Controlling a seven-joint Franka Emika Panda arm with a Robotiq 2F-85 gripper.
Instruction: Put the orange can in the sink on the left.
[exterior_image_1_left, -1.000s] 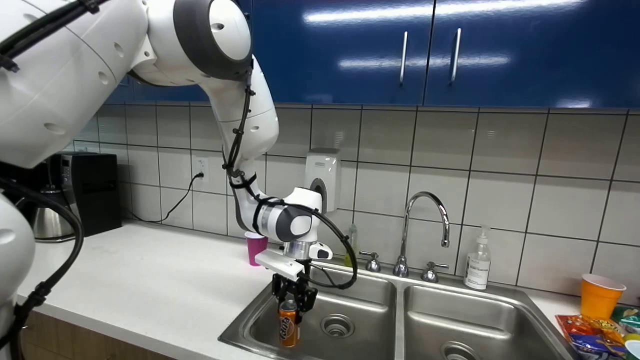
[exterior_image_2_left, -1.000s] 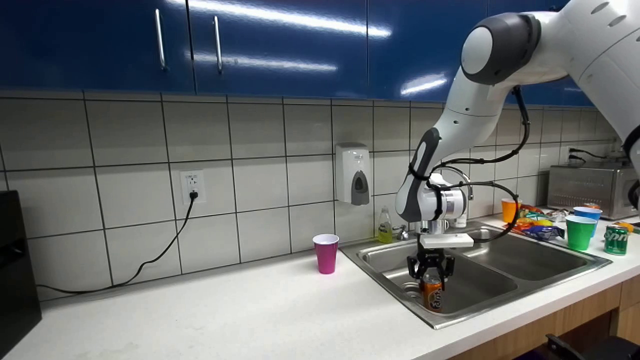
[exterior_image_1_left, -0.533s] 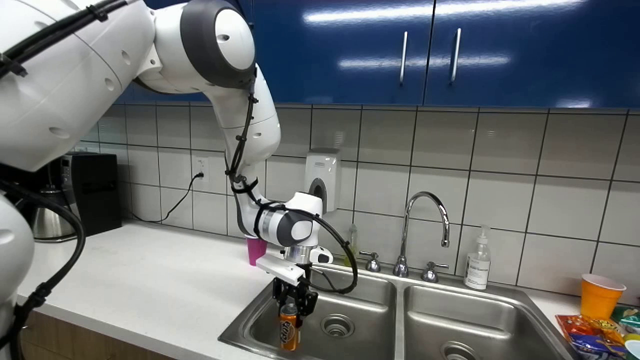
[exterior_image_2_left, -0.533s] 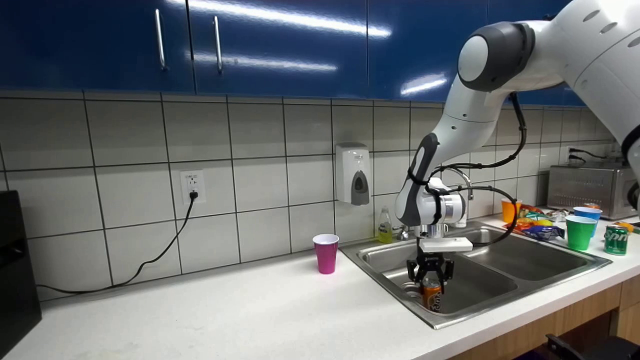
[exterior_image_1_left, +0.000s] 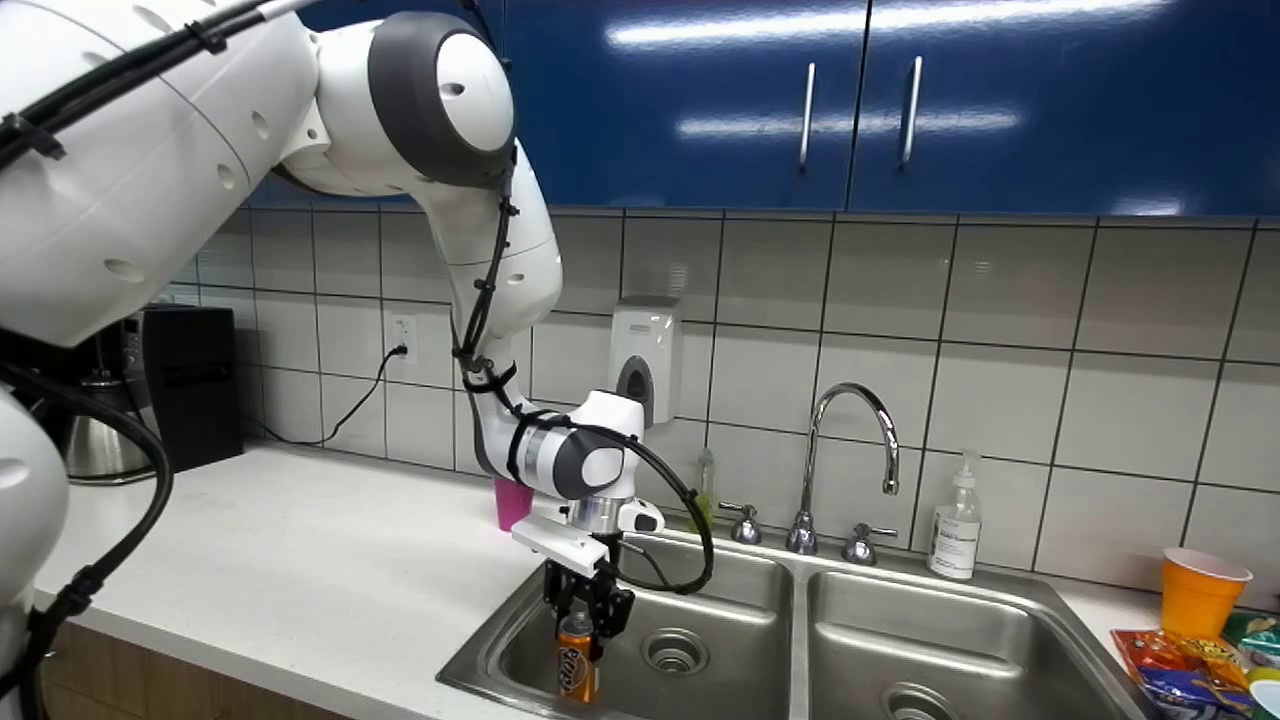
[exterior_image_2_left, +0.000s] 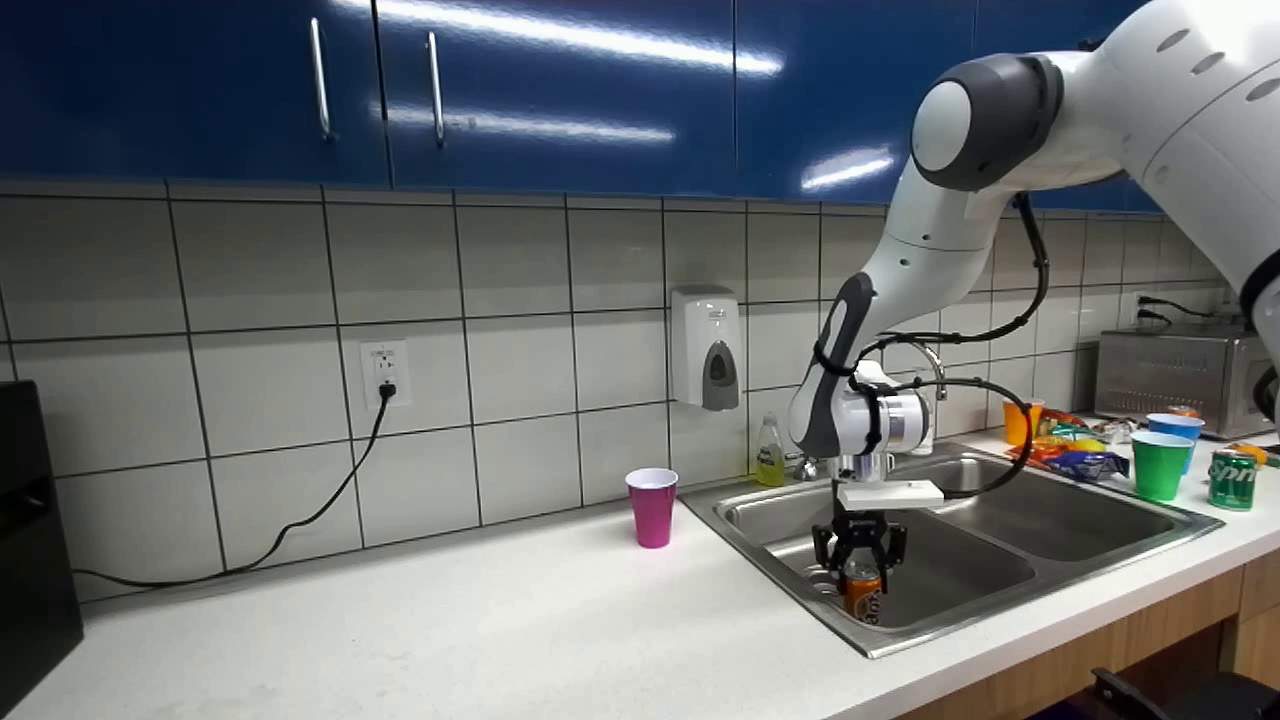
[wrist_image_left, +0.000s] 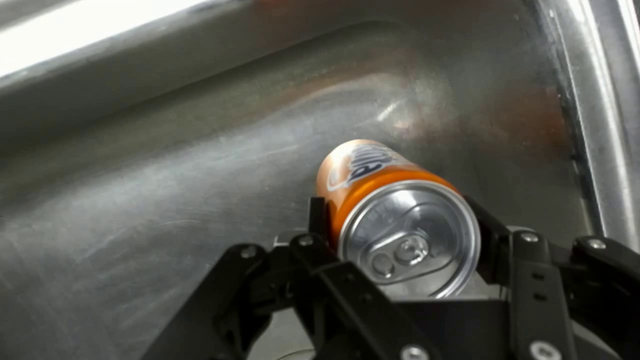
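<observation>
In the left sink (exterior_image_1_left: 730, 645), the can (wrist_image_left: 400, 220) is upright between the fingers (wrist_image_left: 317, 216), pinched near its top; dunno if it's touching bottom.

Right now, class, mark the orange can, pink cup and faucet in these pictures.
Orange can (wrist_image_left: 398, 219): in the wrist view, on its silver lid.
Pink cup (exterior_image_2_left: 652, 512): in an exterior view, on its outer side.
Faucet (exterior_image_1_left: 811, 452): in an exterior view, on its upright neck.

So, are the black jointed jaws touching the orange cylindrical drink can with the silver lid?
Touching. The wrist view shows the jaws closed on the orange can, one against each side, with no gap showing.
</observation>
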